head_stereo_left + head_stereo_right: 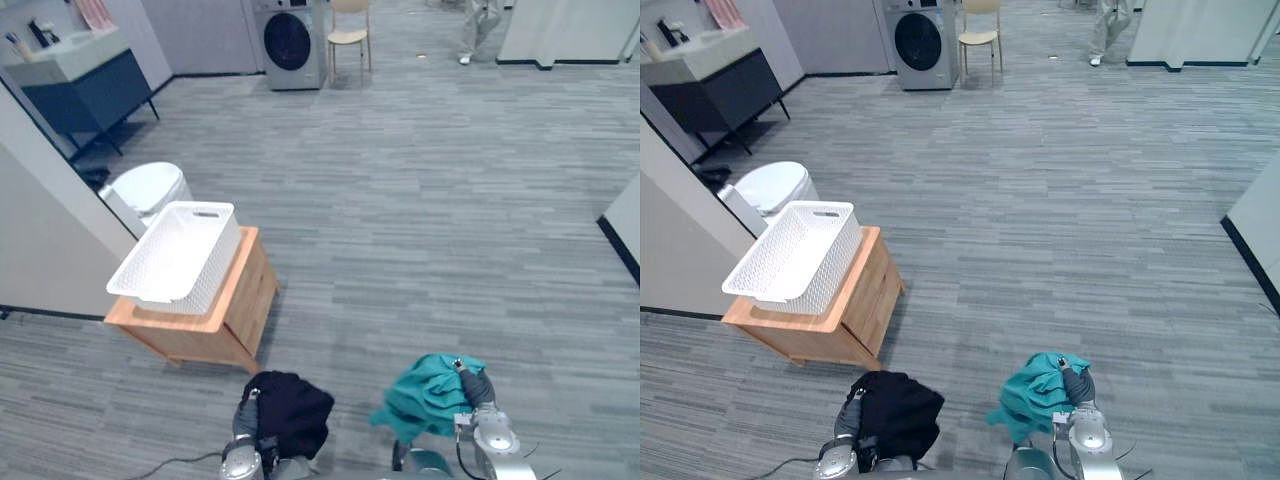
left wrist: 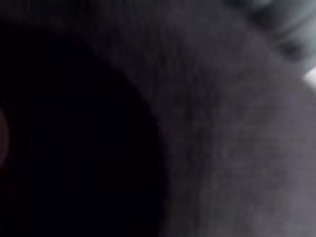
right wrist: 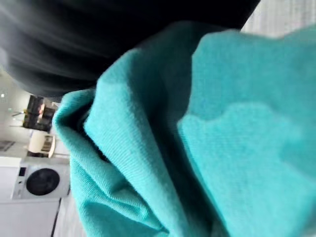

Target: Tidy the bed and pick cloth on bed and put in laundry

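Two cloths show low in the head views, well apart from the white laundry basket (image 1: 180, 250) on the wooden cabinet (image 1: 240, 312). A crumpled black cloth (image 1: 292, 408) is bunched against the left hand (image 1: 246, 415). A fine-knit teal cloth (image 1: 425, 395) in loose folds drapes from the right hand (image 1: 478, 388) toward the robot's left. Each hand is clenched on its cloth.
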Available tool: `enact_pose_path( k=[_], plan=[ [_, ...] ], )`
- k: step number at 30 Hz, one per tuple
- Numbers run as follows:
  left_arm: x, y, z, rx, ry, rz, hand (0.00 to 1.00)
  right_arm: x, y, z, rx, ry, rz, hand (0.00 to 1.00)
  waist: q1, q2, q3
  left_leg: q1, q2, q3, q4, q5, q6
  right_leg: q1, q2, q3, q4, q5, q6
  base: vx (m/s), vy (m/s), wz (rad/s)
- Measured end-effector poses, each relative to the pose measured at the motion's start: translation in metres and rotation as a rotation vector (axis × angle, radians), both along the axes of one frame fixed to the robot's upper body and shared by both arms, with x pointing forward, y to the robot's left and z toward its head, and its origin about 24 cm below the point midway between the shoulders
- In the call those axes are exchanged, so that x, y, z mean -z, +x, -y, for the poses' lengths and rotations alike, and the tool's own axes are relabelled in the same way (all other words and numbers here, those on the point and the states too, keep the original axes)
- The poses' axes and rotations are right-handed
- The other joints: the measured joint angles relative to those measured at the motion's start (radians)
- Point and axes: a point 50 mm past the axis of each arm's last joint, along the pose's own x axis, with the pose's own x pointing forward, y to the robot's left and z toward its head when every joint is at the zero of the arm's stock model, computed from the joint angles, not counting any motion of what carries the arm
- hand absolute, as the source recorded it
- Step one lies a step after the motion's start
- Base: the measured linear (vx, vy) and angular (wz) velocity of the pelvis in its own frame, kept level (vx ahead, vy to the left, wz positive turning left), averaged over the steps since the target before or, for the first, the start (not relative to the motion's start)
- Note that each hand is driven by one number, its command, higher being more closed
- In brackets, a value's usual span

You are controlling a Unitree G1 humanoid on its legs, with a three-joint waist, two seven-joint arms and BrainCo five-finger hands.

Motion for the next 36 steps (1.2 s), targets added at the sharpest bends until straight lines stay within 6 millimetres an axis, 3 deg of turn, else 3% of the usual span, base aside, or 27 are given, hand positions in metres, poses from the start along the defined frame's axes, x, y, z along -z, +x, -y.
enact_pose_path(
  k=[3,4,5,7,8,9,10,11,12,14,15,16,18,19,21,22,23,25,27,28,29,30,31,32,34,36],
  plan=[
    [0.0,-0.001,0.003,0.002,-0.023,0.0,1.0,-0.001,0.002,0.001,-0.001,0.007,0.003,1.0,-0.004,0.001,-0.001,0.047,-0.049,0.316,-0.552,0.02,-0.017,0.064,0.016,-0.133,-0.052,0.0,0.02,0.4,-0.054,0.46],
    [0.0,0.001,0.008,0.019,-0.041,0.001,1.0,-0.001,0.0,0.004,0.009,-0.003,-0.002,1.0,-0.004,-0.008,-0.001,0.074,-0.089,0.43,-0.708,0.037,0.028,0.094,0.016,-0.181,-0.053,-0.029,0.042,0.41,0.006,0.85],
    [0.0,0.001,0.008,0.019,-0.044,-0.002,1.0,-0.001,0.0,0.006,0.015,-0.01,-0.002,1.0,-0.001,-0.02,-0.002,0.083,-0.096,0.45,-0.718,0.053,0.068,0.112,0.011,-0.195,-0.054,-0.037,0.052,0.43,0.042,0.89],
    [0.0,-0.001,0.002,-0.005,-0.039,-0.008,1.0,-0.003,0.001,0.006,0.006,-0.025,0.0,1.0,-0.005,-0.053,-0.018,0.102,-0.126,0.486,-0.711,0.069,0.102,0.163,-0.02,-0.263,-0.064,-0.064,0.093,0.44,0.096,1.01],
    [-0.001,-0.001,0.0,-0.015,-0.037,-0.006,1.0,-0.004,0.002,0.005,-0.006,-0.037,0.003,1.0,0.005,-0.072,-0.027,0.116,-0.163,0.453,-0.716,0.051,0.131,0.163,-0.055,-0.291,0.006,-0.093,0.131,0.47,0.165,1.04],
    [0.0,-0.002,-0.001,-0.021,-0.036,-0.009,1.0,-0.005,0.004,0.004,-0.012,-0.039,0.008,1.0,0.015,-0.075,-0.028,0.13,-0.188,0.438,-0.738,0.049,0.133,0.134,-0.086,-0.286,0.116,-0.119,0.158,0.54,0.248,0.84],
    [0.0,-0.003,-0.002,-0.025,-0.034,-0.01,1.0,-0.005,0.005,0.002,-0.018,-0.044,0.011,1.0,0.018,-0.076,-0.029,0.154,-0.22,0.407,-0.767,0.048,0.135,0.087,-0.139,-0.278,0.285,-0.135,0.164,0.44,0.233,1.21],
    [-0.002,-0.003,-0.003,-0.022,-0.029,0.0,1.0,-0.003,0.004,-0.004,-0.031,-0.038,0.006,1.0,0.014,-0.086,-0.033,0.198,-0.28,0.332,-0.8,0.057,0.15,-0.03,-0.232,-0.211,0.66,-0.109,0.129,0.54,0.232,1.47],
    [-0.003,-0.002,-0.006,-0.019,-0.019,0.004,1.0,-0.002,0.004,-0.01,-0.045,-0.026,0.001,1.0,0.004,-0.093,-0.037,0.222,-0.304,0.293,-0.811,0.058,0.152,-0.079,-0.243,-0.15,0.807,-0.108,0.129,0.46,0.139,1.55],
    [-0.005,0.0,-0.015,-0.007,0.017,0.011,1.0,0.001,0.006,-0.026,-0.096,0.013,0.0,1.0,-0.019,-0.093,-0.037,0.276,-0.332,0.168,-0.822,0.058,0.153,-0.147,-0.234,-0.099,0.948,-0.136,0.121,0.47,0.015,1.69],
    [-0.008,0.005,-0.019,0.003,0.033,0.024,1.0,0.0,0.008,-0.034,-0.112,0.031,0.008,1.0,-0.031,-0.089,-0.034,0.298,-0.338,0.103,-0.825,0.058,0.153,-0.176,-0.223,-0.098,0.923,-0.163,0.093,0.44,-0.06,1.84],
    [-0.009,0.007,-0.02,0.008,0.039,0.028,1.0,0.0,0.009,-0.037,-0.116,0.037,0.015,1.0,-0.033,-0.085,-0.032,0.312,-0.34,0.058,-0.833,0.058,0.153,-0.198,-0.211,-0.084,0.879,-0.187,0.088,0.41,-0.11,1.76],
    [-0.014,0.022,-0.015,0.055,0.049,0.068,1.0,0.0,0.006,-0.038,-0.109,0.048,0.018,1.0,-0.04,-0.078,-0.027,0.342,-0.342,-0.088,-0.845,0.058,0.151,-0.252,-0.152,0.013,0.609,-0.217,0.084,0.37,-0.164,1.95],
    [-0.016,0.027,-0.011,0.081,0.051,0.081,1.0,0.001,0.004,-0.036,-0.102,0.048,0.014,1.0,-0.043,-0.073,-0.024,0.348,-0.342,-0.136,-0.85,0.057,0.149,-0.258,-0.133,0.066,0.483,-0.209,0.091,0.34,-0.215,2.04],
    [-0.018,0.032,-0.002,0.144,0.062,0.093,1.0,0.003,0.001,-0.033,-0.084,0.048,0.007,1.0,-0.056,-0.081,-0.01,0.37,-0.341,-0.263,-0.847,0.044,0.127,-0.268,-0.113,0.255,0.126,-0.102,0.133,0.36,-0.312,1.8],
    [-0.017,0.032,-0.001,0.15,0.061,0.087,1.0,0.003,0.0,-0.033,-0.084,0.049,0.006,1.0,-0.057,-0.08,-0.003,0.379,-0.337,-0.296,-0.842,0.035,0.114,-0.271,-0.118,0.3,0.076,-0.077,0.15,0.32,-0.339,1.51],
    [-0.014,0.029,-0.002,0.162,0.069,0.072,1.0,0.004,-0.002,-0.033,-0.082,0.052,0.001,1.0,-0.059,-0.082,0.007,0.394,-0.323,-0.349,-0.825,0.011,0.094,-0.282,-0.128,0.342,0.049,-0.069,0.163,0.35,-0.481,1.38],
    [-0.01,0.018,-0.01,0.169,0.107,0.038,1.0,0.006,-0.011,-0.037,-0.064,0.076,-0.009,1.0,-0.055,-0.092,0.018,0.423,-0.278,-0.386,-0.77,-0.08,0.06,-0.279,-0.138,0.351,0.099,-0.073,0.151,0.3,-0.468,1.28],
    [-0.006,0.001,-0.021,0.114,0.116,-0.001,1.0,0.001,-0.019,-0.04,-0.056,0.096,0.014,1.0,-0.059,-0.124,-0.004,0.453,-0.226,-0.369,-0.731,-0.137,0.017,-0.261,-0.158,0.291,0.212,-0.098,0.088,0.39,-0.587,1.01],
    [-0.003,-0.012,-0.025,0.08,0.113,-0.031,1.0,-0.007,-0.018,-0.042,-0.064,0.103,0.049,1.0,-0.056,-0.144,-0.024,0.49,-0.168,-0.345,-0.686,-0.155,-0.026,-0.233,-0.145,0.24,0.254,-0.091,0.151,0.53,-0.724,0.86],
    [0.0,-0.018,-0.02,0.06,0.088,-0.047,1.0,-0.011,-0.016,-0.039,-0.07,0.099,0.069,1.0,-0.062,-0.1,-0.031,0.416,-0.096,-0.308,-0.504,-0.152,-0.02,-0.209,-0.115,0.186,0.269,-0.083,0.142,0.42,-0.573,0.73],
    [0.001,-0.019,-0.013,0.051,0.064,-0.049,1.0,-0.016,-0.014,-0.035,-0.074,0.084,0.088,1.0,-0.067,-0.076,-0.033,0.349,-0.047,-0.289,-0.375,-0.122,0.034,-0.189,-0.094,0.149,0.257,-0.074,0.122,0.39,-0.515,0.52],
    [0.001,-0.023,-0.001,0.033,0.026,-0.049,1.0,-0.024,-0.011,-0.031,-0.085,0.061,0.123,1.0,-0.068,-0.039,-0.032,0.265,0.061,-0.193,-0.188,-0.026,0.12,-0.115,-0.042,0.115,0.196,-0.053,0.085,0.41,-0.498,0.26],
    [0.002,-0.023,0.003,0.05,0.016,-0.05,1.0,-0.026,-0.01,-0.031,-0.084,0.062,0.13,1.0,-0.065,-0.027,-0.033,0.245,0.117,-0.119,-0.119,0.0,0.066,-0.067,-0.016,0.108,0.152,-0.048,0.054,0.51,-0.501,0.03],
    [-0.002,-0.019,0.006,0.067,0.008,-0.026,1.0,-0.027,-0.006,-0.031,-0.071,0.064,0.142,1.0,-0.06,-0.026,-0.035,0.237,0.117,-0.01,-0.093,-0.019,0.047,-0.007,-0.007,0.114,0.097,-0.035,0.033,0.4,-0.319,-0.31],
    [-0.006,-0.009,0.007,0.088,0.013,0.012,1.0,-0.029,0.002,-0.029,-0.076,0.057,0.156,1.0,-0.054,-0.033,-0.033,0.202,-0.011,0.01,-0.226,-0.043,0.027,0.019,-0.014,0.144,0.059,-0.03,0.026,0.29,-0.165,-0.54]
  ],
)
